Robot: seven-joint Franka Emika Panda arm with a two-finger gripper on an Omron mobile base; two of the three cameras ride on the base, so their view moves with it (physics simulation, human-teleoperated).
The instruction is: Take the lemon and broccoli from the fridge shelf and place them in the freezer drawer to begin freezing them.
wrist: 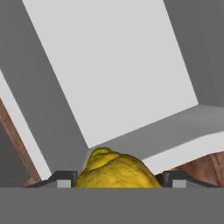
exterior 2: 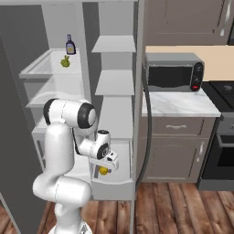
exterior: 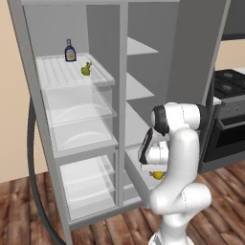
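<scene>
One bottle (exterior: 70, 50) and the broccoli (exterior: 86, 70) sit up on the ribbed shelf (exterior: 57, 72), left of the divider. Low down, the hand (exterior 2: 104, 168) hangs over the pulled-out drawer (exterior 2: 114, 185), its fingers (wrist: 61, 178) pinching the lemon (wrist: 116, 171) from both sides, well above the drawer floor.

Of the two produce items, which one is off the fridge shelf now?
The lemon: it sits between the gripper's fingertips over the freezer drawer. The broccoli remains on the ribbed fridge shelf.
</scene>
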